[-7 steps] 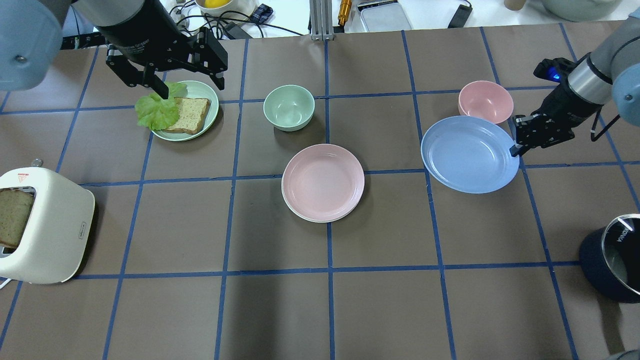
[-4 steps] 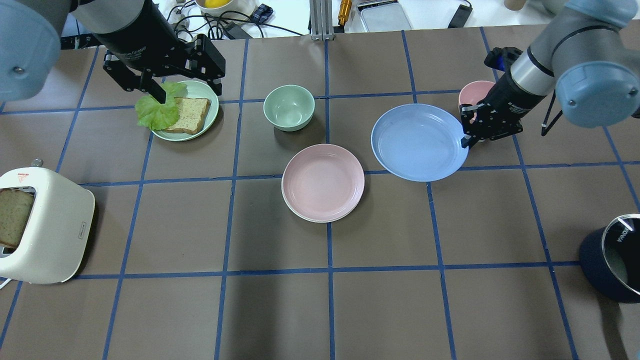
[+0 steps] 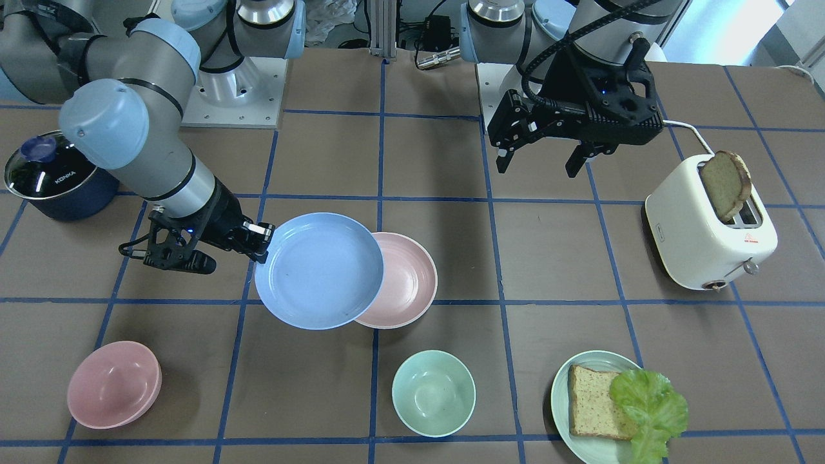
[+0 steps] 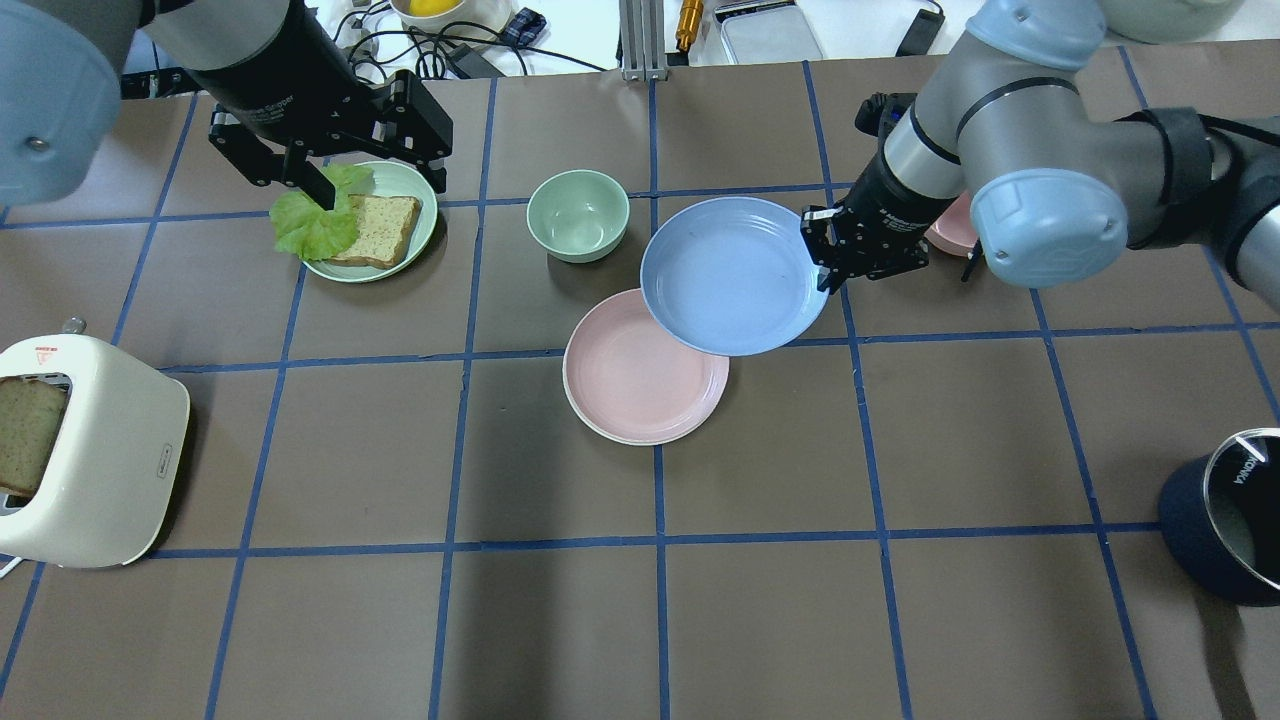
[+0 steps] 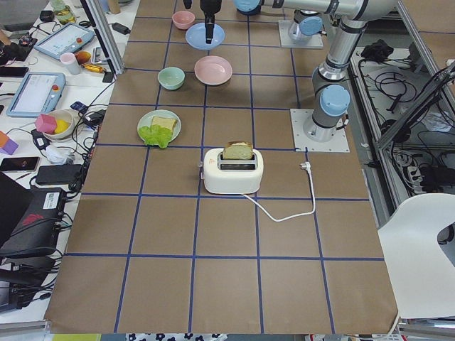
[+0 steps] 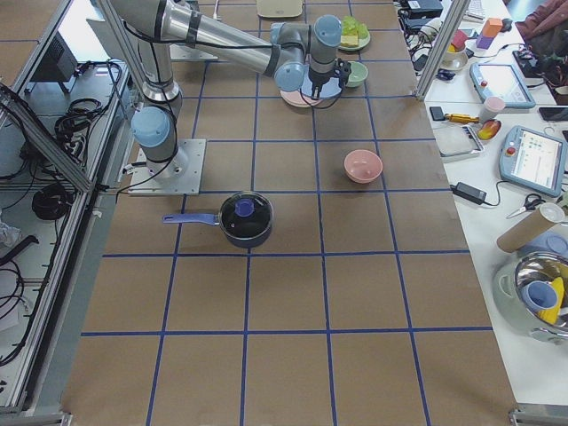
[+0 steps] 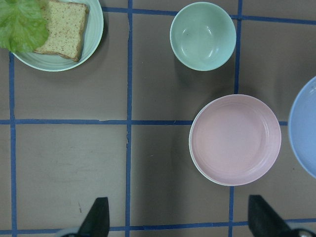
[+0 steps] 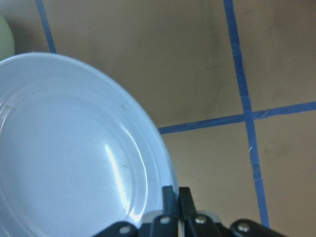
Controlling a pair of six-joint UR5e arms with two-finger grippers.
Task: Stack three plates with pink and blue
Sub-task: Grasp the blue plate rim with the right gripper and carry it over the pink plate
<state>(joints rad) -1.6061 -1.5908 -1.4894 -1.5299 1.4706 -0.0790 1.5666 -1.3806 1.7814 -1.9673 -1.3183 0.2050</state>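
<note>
My right gripper (image 4: 826, 275) is shut on the right rim of the pastel blue plate (image 4: 735, 275) and holds it level above the table. The blue plate overlaps the far right part of the pink plate (image 4: 630, 385). The pink plate lies on the cream-white plate, of which only a thin rim (image 4: 590, 427) shows. The right wrist view shows the fingers (image 8: 175, 197) pinching the blue rim (image 8: 64, 148). My left gripper (image 4: 380, 178) is open and empty, hovering high over bare table.
A mint bowl (image 4: 578, 215) stands just left of the blue plate. A pink bowl (image 3: 115, 385) sits behind my right arm. The green plate (image 4: 425, 235) holds bread and lettuce. A white toaster (image 4: 90, 450) is at the near left and a dark pot (image 4: 1225, 520) at the near right.
My right gripper has carried the blue plate leftward, from beside the pink bowl to over the pink plate's far right edge. My left gripper has hardly moved.
</note>
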